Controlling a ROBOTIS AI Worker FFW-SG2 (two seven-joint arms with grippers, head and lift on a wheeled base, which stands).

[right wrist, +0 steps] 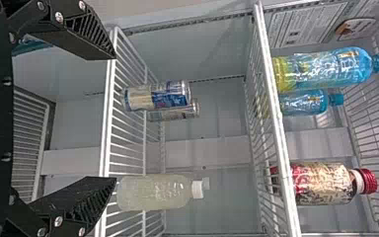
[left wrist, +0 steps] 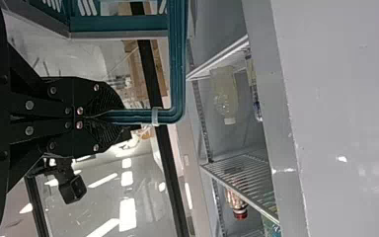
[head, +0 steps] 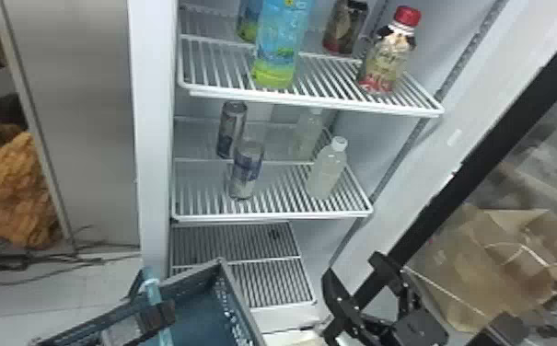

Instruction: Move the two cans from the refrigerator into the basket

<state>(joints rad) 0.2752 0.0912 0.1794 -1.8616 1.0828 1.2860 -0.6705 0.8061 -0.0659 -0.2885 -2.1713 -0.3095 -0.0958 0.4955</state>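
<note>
In the head view, my left gripper (head: 158, 318) is at the basket's handle, over the blue-green basket (head: 238, 301) at the bottom. The left wrist view has this gripper (left wrist: 112, 117) shut on the handle (left wrist: 177, 69) of the basket (left wrist: 121, 23). My right gripper (head: 353, 269) stands open and unloaded, below and right of the middle shelf. Two slim cans stand upright on that shelf: a front can (head: 246, 170) and a rear can (head: 232, 131). In the right wrist view, the front can (right wrist: 155, 96) and rear can (right wrist: 187, 110) lie beyond the open right gripper (right wrist: 114, 118).
A pale bottle (head: 327, 170) stands right of the cans, with another behind it. The upper shelf (head: 327, 78) holds several drinks, among them a red-capped bottle (head: 387, 57). The lower rack (head: 268, 280) is beside the basket. The fridge's left edge (head: 153, 138) and dark door frame (head: 489, 133) flank the opening.
</note>
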